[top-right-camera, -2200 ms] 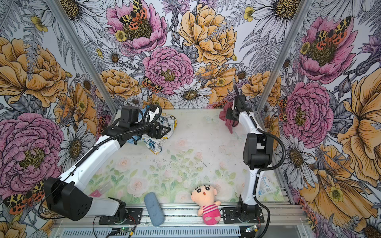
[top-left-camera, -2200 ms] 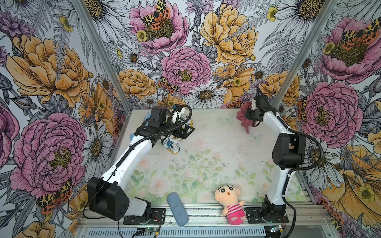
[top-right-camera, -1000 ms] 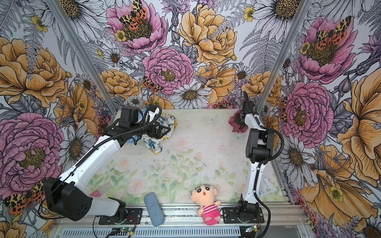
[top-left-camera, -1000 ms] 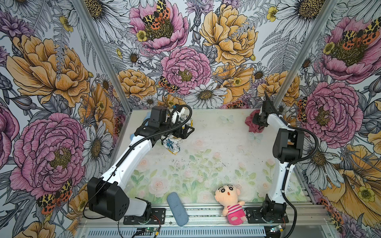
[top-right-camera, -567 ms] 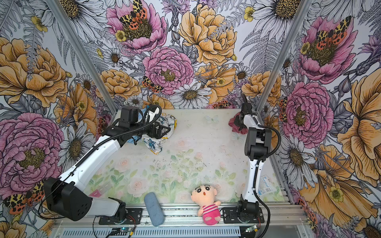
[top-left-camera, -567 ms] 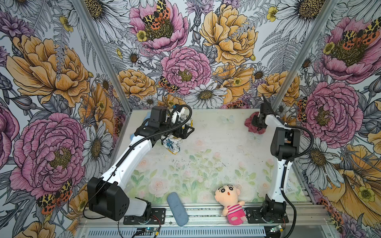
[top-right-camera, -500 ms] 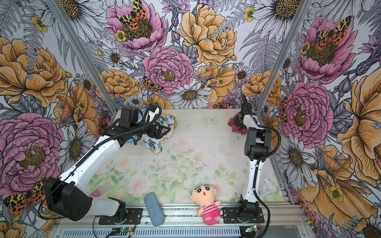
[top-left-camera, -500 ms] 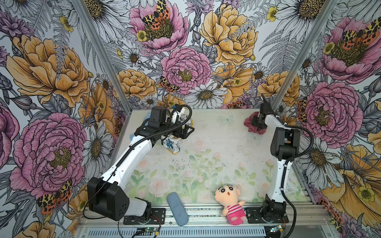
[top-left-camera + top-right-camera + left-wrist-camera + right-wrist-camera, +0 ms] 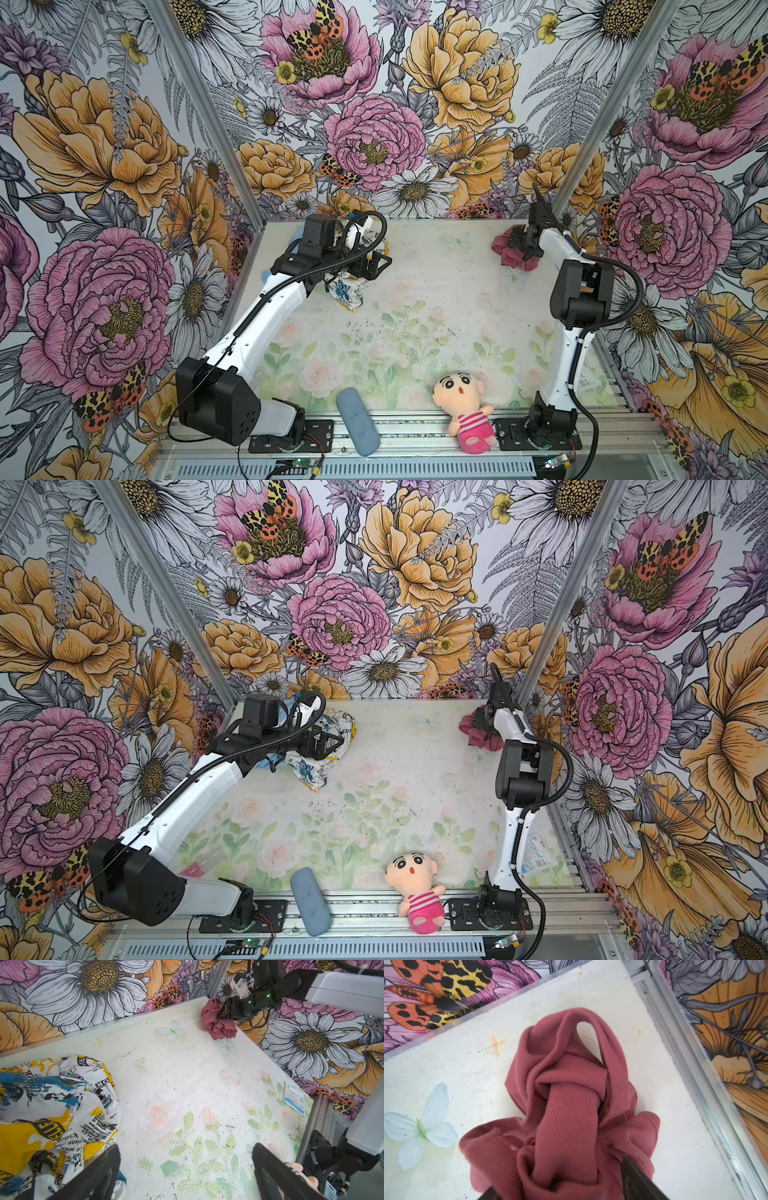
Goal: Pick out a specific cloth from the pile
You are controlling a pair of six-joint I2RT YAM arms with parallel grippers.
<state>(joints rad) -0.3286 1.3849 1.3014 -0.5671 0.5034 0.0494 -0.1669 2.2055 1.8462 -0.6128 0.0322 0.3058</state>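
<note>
Spot the pink cloth [image 9: 571,1105] bunched on the tabletop [image 9: 187,1076], well apart from the pile [image 9: 52,1105]. Note right fingers [image 9: 636,1180] spread either side of its folds, clamping nothing. Probably best: rise straight up, slowly, clear of every fold. Leave left fingers [image 9: 99,1169], wide apart and empty, beside the pile.

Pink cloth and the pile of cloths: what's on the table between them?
Just bare table. In the left wrist view the table between the pink cloth and the pile shows only its pale butterfly and heart marks.
</note>
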